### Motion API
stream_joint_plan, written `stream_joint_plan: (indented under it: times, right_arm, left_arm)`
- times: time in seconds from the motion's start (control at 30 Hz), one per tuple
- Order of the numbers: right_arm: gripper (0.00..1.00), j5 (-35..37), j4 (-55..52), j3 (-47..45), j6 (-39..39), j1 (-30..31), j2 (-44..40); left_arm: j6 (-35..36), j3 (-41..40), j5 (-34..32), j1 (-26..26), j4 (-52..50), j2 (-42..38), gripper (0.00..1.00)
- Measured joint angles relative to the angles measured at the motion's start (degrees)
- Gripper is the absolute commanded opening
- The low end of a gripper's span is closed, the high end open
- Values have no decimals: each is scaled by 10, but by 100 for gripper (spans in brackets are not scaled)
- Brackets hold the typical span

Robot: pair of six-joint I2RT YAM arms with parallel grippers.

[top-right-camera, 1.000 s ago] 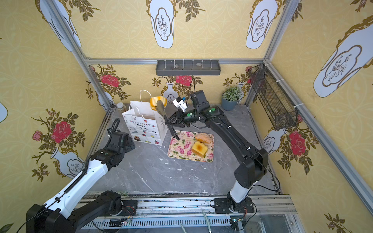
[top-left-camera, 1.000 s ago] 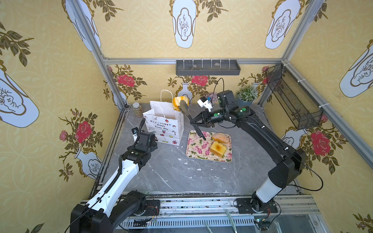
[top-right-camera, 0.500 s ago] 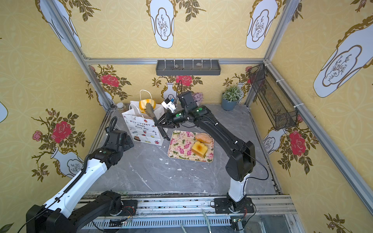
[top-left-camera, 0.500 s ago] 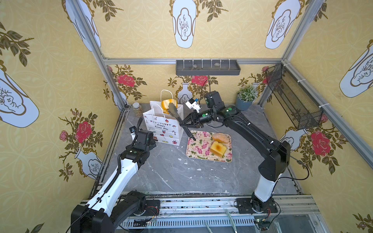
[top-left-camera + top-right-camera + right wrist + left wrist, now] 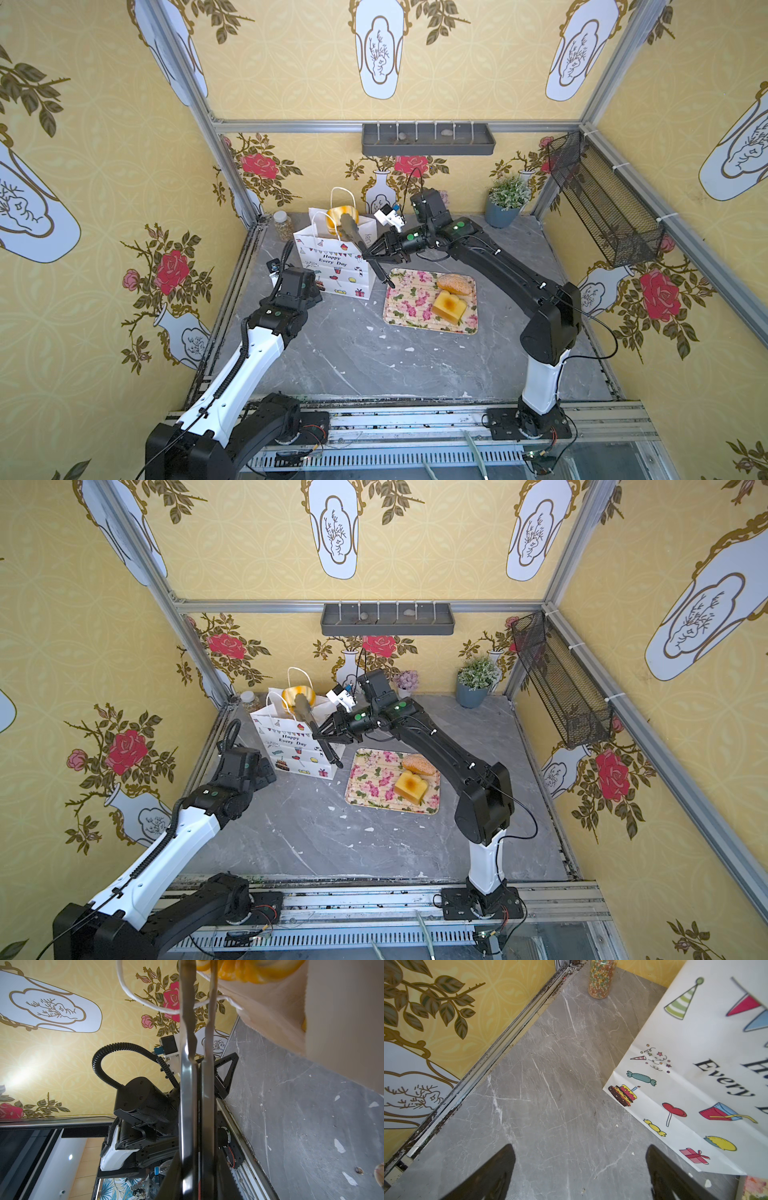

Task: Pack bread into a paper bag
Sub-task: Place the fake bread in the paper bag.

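The white paper bag (image 5: pixel 334 266) (image 5: pixel 291 746) printed "Happy Every Day" stands upright at the back left. My right gripper (image 5: pixel 374 254) (image 5: pixel 323 735) (image 5: pixel 197 1178) is shut on metal tongs (image 5: pixel 356 241) (image 5: pixel 188 1084). The tongs pinch a golden-yellow bun (image 5: pixel 337 216) (image 5: pixel 290 696) (image 5: pixel 249 970) at the bag's open mouth, between the handles. A seeded bun (image 5: pixel 455 283) and a square toast (image 5: pixel 449 306) lie on the floral tray (image 5: pixel 401 309). My left gripper (image 5: pixel 579 1167) (image 5: pixel 313 291) hangs open and empty well above the table, beside the bag's (image 5: pixel 695 1064) lower left corner.
A jar of coloured beads (image 5: pixel 282 222) (image 5: pixel 600 978) stands behind the bag by the left wall rail. A potted plant (image 5: pixel 505 203) occupies the back right corner under a black wire basket (image 5: pixel 602 208). A grey shelf (image 5: pixel 428 139) hangs on the back wall.
My right arm has swung left, carrying the tongs and the yellow bun from the bag's right edge to the bag's mouth. The left arm has hardly moved.
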Motion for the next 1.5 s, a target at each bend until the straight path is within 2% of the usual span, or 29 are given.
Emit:
stream_joint_plan:
  times: [0.33, 0.73, 0.87, 1.0, 1.17, 1.5]
  right_arm:
    - [1, -1, -1, 35, 5, 4, 5]
    - [2, -2, -1, 14, 10, 5, 12]
    - [10, -2, 0, 2, 14, 5, 12]
    - [28, -2, 2, -3, 18, 5, 12]
    - [38, -3, 2, -4, 20, 4, 12]
    - [39, -2, 2, -9, 24, 2, -2]
  left_arm:
    - [0, -6, 0, 0, 0, -4, 99]
    - [0, -10, 0, 0, 0, -6, 99]
    - [0, -10, 0, 1, 0, -6, 99]
    - [0, -10, 0, 1, 0, -6, 99]
    - [0, -13, 0, 1, 0, -6, 99]
    - [0, -16, 0, 1, 0, -6, 99]
